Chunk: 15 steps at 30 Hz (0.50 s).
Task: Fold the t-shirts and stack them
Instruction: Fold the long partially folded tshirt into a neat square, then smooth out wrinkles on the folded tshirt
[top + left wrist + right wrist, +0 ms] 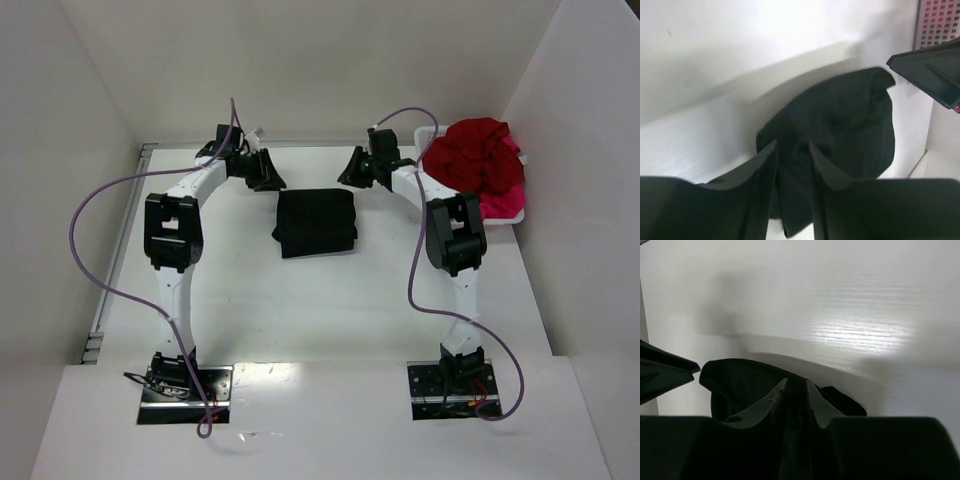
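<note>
My two grippers by the far corners of a folded black t-shirt (316,222)

The soft cloth lies as a squarish matte pad mid-table (330,300), edges slightly rumpled. My left gripper (793,145) has its hard black fingers slightly spread. My right gripper (795,382) shows a narrow dark gap; no cloth sits in it. A crumpled dark red t-shirt (475,150) and a bright pink t-shirt (505,200) heap in the white basket (424,133), far right.
</note>
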Available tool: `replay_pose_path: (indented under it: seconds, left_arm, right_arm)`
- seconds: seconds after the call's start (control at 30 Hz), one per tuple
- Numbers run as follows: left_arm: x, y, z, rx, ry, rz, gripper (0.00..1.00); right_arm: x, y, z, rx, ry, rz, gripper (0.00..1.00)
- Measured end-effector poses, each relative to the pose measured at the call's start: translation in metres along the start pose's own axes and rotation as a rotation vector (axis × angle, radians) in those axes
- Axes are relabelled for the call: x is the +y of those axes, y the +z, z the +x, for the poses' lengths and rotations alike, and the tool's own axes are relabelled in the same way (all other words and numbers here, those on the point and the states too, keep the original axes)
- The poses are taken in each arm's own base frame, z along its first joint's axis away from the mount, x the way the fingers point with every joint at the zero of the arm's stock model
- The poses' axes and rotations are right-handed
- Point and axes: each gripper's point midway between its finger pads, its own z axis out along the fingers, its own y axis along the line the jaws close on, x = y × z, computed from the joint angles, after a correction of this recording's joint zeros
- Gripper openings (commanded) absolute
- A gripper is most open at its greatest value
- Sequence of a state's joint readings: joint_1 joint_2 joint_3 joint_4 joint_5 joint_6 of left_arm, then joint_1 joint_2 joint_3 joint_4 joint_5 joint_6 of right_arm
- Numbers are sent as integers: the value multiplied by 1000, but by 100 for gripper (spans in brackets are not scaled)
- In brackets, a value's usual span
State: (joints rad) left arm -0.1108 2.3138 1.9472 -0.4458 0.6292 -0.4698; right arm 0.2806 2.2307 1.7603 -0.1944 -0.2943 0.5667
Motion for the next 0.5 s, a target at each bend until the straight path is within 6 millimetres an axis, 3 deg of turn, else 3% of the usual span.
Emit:
replay_pose_path:
  seconds: [0.1, 0.2, 0.37, 0.5]
  left_arm:
    - [-3, -6, 14, 23, 5, 0, 45]
    - [-18, -23, 43, 69, 3, 6, 45]
    - [-62, -35, 92, 143, 71, 78, 27]
    - [-69, -21, 137, 241, 75, 104, 19]
  right_arm:
    - [-8, -15, 15, 24, 7, 25, 30]
    - [-7, -45, 30, 36, 9, 29, 30]
    - [11, -91, 46, 43, -5, -43, 26]
    - [10, -92, 68, 82, -2, -67, 26]
